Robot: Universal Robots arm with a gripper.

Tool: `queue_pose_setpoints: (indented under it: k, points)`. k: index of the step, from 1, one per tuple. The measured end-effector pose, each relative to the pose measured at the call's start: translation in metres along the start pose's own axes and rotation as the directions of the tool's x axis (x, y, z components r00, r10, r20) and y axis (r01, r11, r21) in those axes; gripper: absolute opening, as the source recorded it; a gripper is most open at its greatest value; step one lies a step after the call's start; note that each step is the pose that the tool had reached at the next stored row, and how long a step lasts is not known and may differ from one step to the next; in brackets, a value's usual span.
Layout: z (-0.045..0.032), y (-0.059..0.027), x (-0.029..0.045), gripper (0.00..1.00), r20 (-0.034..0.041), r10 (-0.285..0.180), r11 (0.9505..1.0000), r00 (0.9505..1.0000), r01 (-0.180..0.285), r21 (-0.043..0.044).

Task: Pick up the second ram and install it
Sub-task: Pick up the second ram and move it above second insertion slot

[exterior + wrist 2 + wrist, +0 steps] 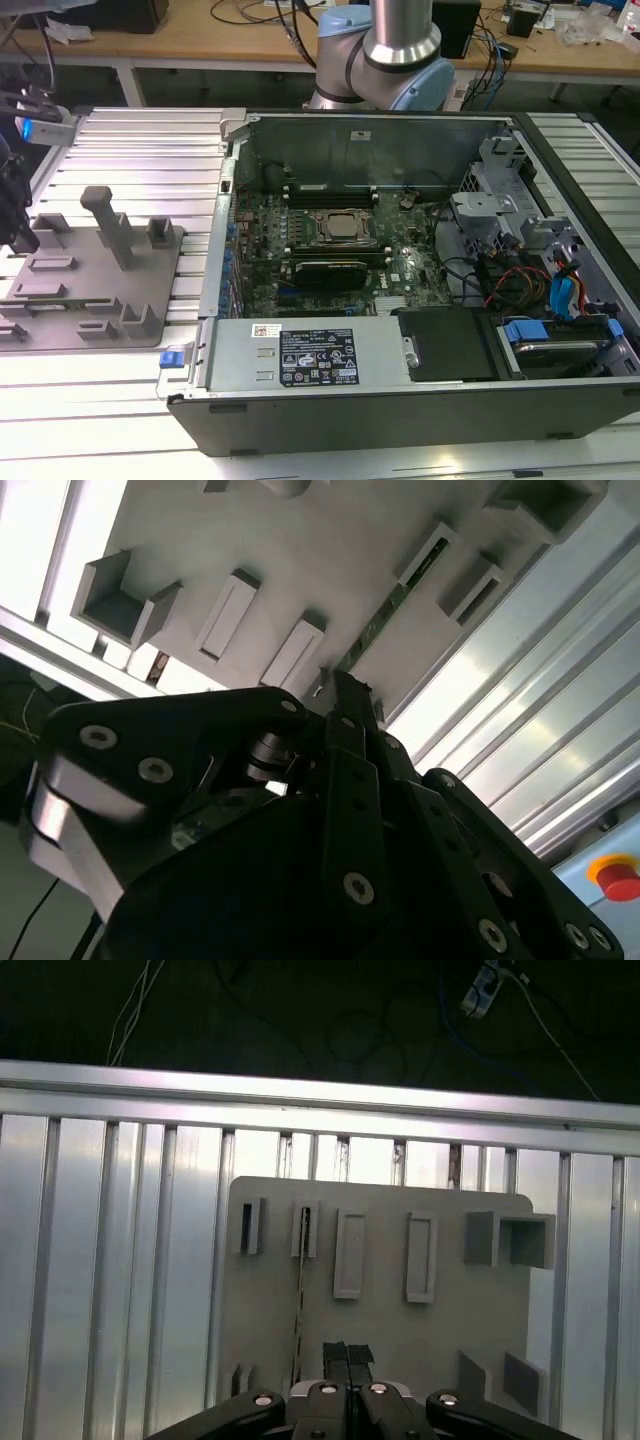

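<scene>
The second ram (pixel 301 1305) is a thin green stick standing on edge in slotted holders on the grey fixture plate (pixel 480 1330). In the second wrist view the ram (pixel 400 592) runs away from my fingertips (pixel 347 692). My gripper (pixel 347 1353) hangs over the near part of the plate, its black fingers pressed together with nothing between them. It sits just beside the ram's near end, not on it. In the exterior view the gripper (pixel 14 205) is at the far left, above the fixture plate (pixel 90 300).
The open computer case (pixel 420 400) lies on the exterior view's right, with the CPU socket (pixel 338 228) and black memory slots (pixel 330 187) on its motherboard. Grey blocks and a tall post (pixel 108 225) stand on the plate. Ribbed aluminium table (pixel 110 1290) surrounds it.
</scene>
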State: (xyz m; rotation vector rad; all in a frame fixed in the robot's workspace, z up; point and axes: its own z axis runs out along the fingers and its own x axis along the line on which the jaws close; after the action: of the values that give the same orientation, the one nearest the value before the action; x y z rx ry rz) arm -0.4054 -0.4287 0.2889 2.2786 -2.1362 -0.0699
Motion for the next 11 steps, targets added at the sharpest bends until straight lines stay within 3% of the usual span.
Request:
queue_pose_setpoints:
  k: [7, 11]
  points:
    - [0.0135, 0.0007, 0.0046, 0.08, -0.0020, 0.000, 1.0000, 1.0000, 0.000, -0.0004]
    - [0.0279, 0.0018, 0.0092, 0.08, -0.0018, 0.000, 1.0000, 1.0000, 0.000, -0.0001]
